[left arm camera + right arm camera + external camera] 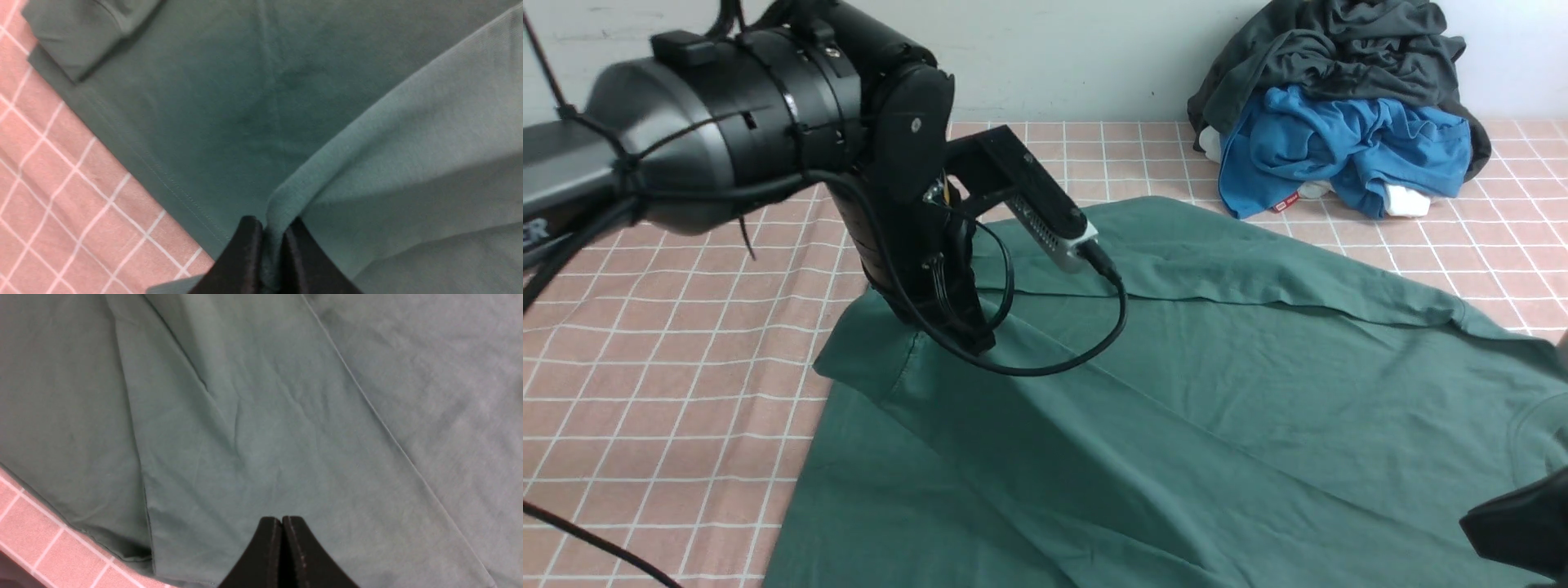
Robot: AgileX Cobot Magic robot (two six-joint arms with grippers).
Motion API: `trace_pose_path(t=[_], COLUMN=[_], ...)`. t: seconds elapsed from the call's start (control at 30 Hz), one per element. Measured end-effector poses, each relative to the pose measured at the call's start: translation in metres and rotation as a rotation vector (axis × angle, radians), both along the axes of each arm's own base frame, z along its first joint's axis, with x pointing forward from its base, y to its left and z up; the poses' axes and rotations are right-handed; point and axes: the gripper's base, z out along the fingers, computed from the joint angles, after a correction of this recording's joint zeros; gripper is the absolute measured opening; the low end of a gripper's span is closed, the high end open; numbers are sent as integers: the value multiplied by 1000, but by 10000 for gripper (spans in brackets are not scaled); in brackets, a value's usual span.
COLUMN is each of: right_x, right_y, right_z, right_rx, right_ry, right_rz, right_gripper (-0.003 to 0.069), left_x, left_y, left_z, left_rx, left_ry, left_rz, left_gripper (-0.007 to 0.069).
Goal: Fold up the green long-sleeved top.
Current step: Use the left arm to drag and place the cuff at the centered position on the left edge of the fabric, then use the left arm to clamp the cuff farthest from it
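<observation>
Left arm (727,122) housing fills the near front view. Left gripper (970,339) holds up a pinch of the green long-sleeved top (1192,392), which lies spread over the pink checked cloth (645,367). One flap is laid across the body, creases are shallow, and no logo is visible.

Left wrist view: jaws are pinched on a raised ridge of green fabric near a stitched edge.

Right wrist view: right gripper (282,522) is closed on nothing, above flat green cloth with a seam.

Risk: the pinch looks thin, so a pull could slip it. It could also drag the layer beneath and skew the fold, since nothing anchors the far side.
</observation>
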Motion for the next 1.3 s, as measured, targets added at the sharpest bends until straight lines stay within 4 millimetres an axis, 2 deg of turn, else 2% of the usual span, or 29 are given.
trace_pose_path(t=[0.17,0.23,0.27,0.43,0.6,0.73,0.8,1.03,1.17,1.3], right_x=[0,1,1,4,15,30,44,69,73,78], right_y=[0,0,0,1,2,4,6,11,12,13], right_z=[0,0,0,2,3,-5,-18,-50,-56,-50], right_rx=[-1,0,0,17,39,25,-6,-83,-93,-94], right_ry=[0,-4,-3,-48,-99,-83,-38,76,98,80], right_rz=[0,-1,-1,-19,-58,-95,-112,-110,-109,-107], right_gripper=[-14,-14,-14,-14,-14,-14,-14,-14,-14,-14], left_x=[16,23,24,41,68,89,107,150,164,176], left_y=[5,10,11,30,52,63,68,67,65,66], left_z=[-30,-39,-40,-42,-34,-34,-38,-61,-71,-88], left_rx=[22,20,18,-23,-72,-125,-180,-288,-296,-304], left_ry=[55,61,61,33,10,3,5,12,0,3], left_rz=[70,119,127,268,407,469,513,568,569,590], left_gripper=[59,101,107,294,389,399,399,399,399,399])
